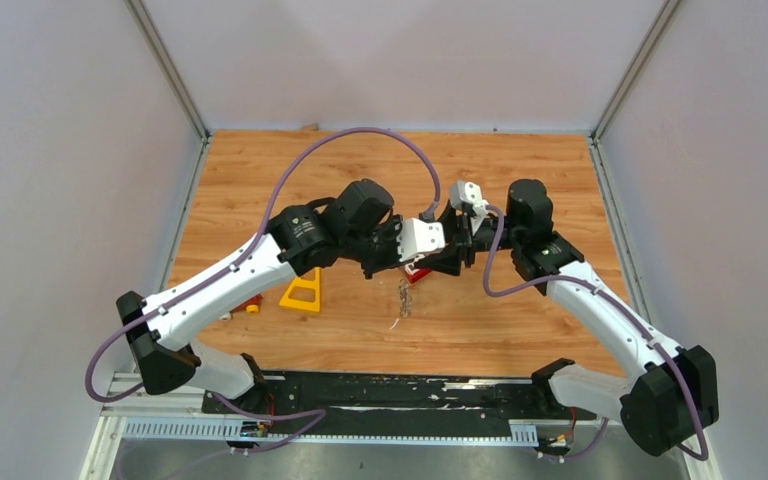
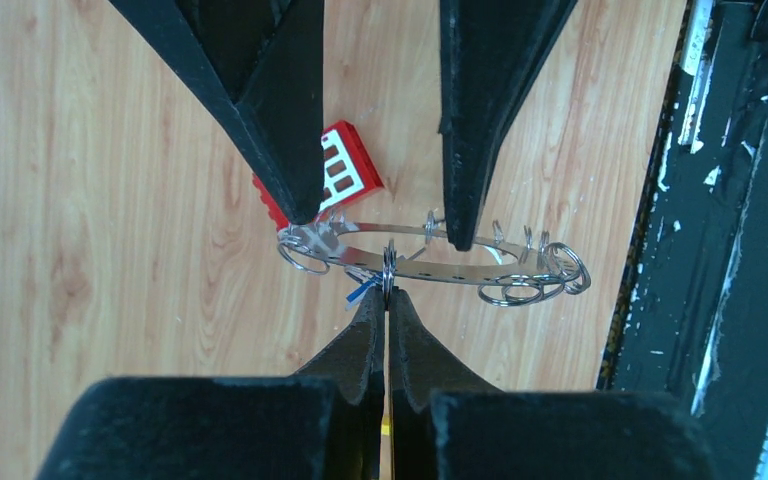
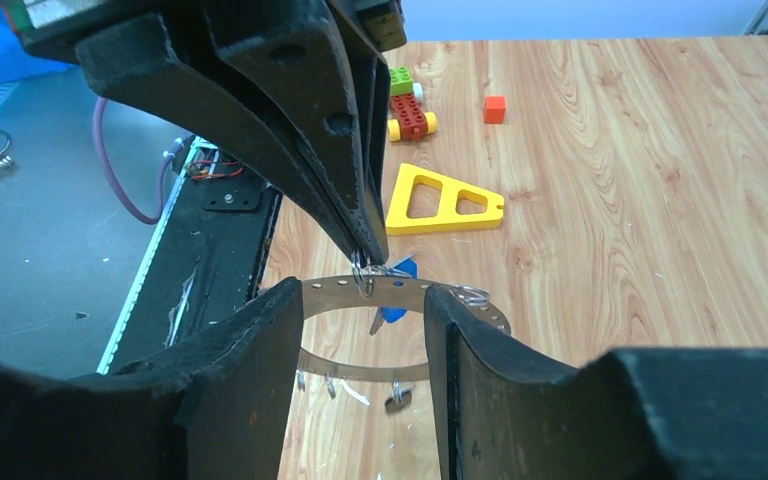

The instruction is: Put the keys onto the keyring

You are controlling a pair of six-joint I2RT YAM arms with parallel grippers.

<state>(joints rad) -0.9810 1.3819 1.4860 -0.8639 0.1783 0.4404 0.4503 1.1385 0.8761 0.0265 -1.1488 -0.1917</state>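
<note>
Two sets of jaws at one keyring (image 2: 440, 272), raised off the surface (image 2: 90, 250) near its middle, above a red block (image 2: 345, 170). Left gripper (image 2: 387, 292) with jaws together, pinching the band by a small split ring (image 2: 388, 262) on its rim, blue key (image 3: 397, 303) hanging right beside the pinch. Right gripper (image 3: 362, 295) with jaws apart, straddling the band from the opposite side; yellow frame (image 3: 440, 203) flat on the wood, off to the left.

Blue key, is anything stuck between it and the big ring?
No, nothing visible. The blue key sits right against the ring, at the shut left tool's tips; the open right tool straddles the ring beside it.
</note>
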